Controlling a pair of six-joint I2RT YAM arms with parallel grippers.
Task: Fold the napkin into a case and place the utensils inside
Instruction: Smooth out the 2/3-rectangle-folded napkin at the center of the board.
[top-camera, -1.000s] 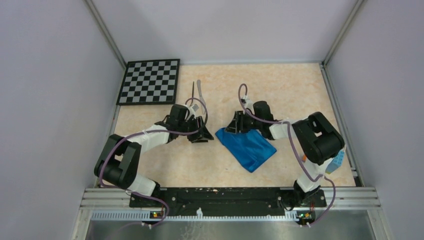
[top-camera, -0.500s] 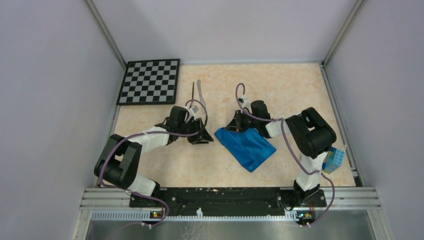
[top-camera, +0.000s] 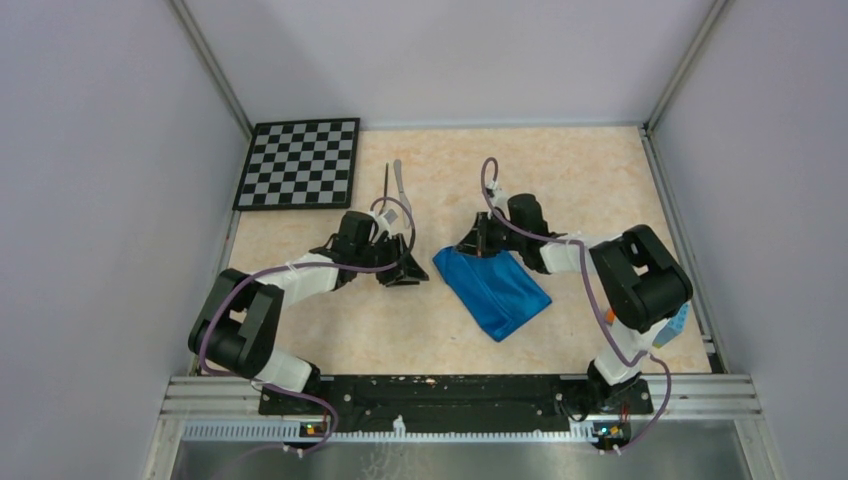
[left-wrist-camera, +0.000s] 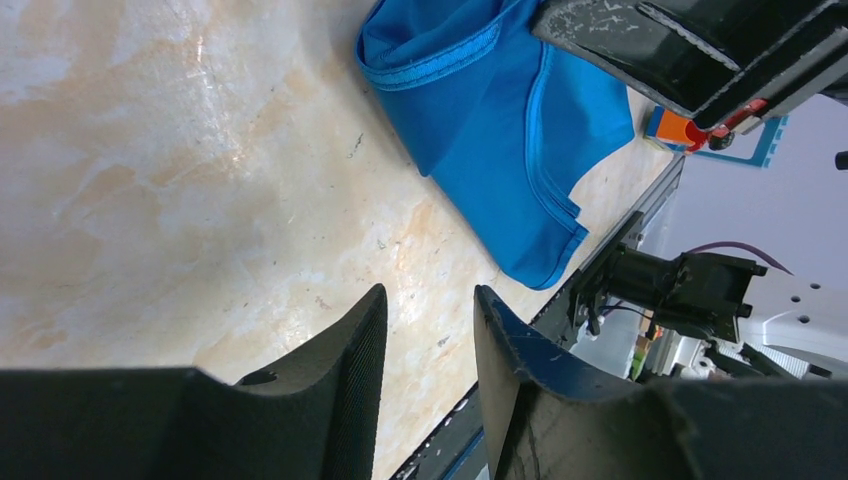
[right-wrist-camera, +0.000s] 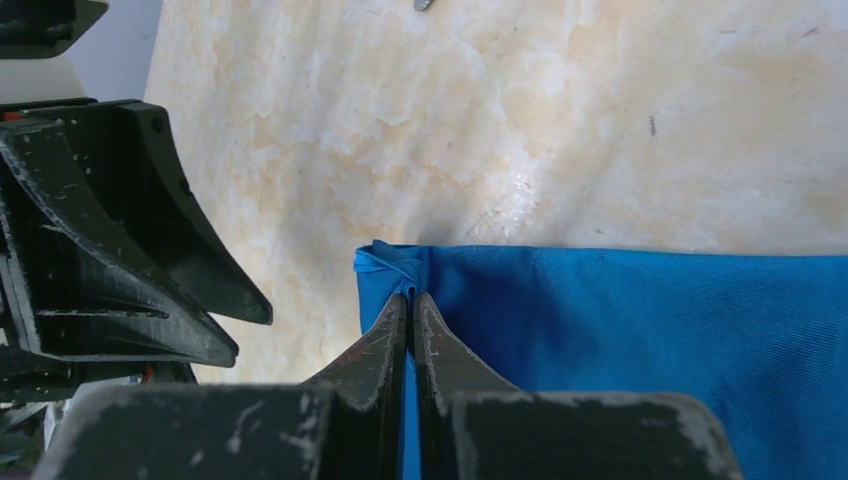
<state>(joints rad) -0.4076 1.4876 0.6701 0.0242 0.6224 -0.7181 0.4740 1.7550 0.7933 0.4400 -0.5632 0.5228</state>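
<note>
The right pincer (right-wrist-camera: 411, 297) is clenched on the far left corner of the bright blue soft cloth napkin (right-wrist-camera: 640, 340), which lies on the pale marbled desk (top-camera: 560, 170). Lift the corner low and fold it across evenly. The left pincer (left-wrist-camera: 428, 298) hangs released beside it.

Napkin right, cutlery and board behind-left
The bright blue cloth napkin (top-camera: 493, 288) lies right of centre on the beige marbled table (top-camera: 580, 180); the thin dark fork (top-camera: 386, 183) and pale grey knife (top-camera: 400, 180) lie side by side behind-left of it, right of the black-and-white checkerboard (top-camera: 299, 163).
</note>
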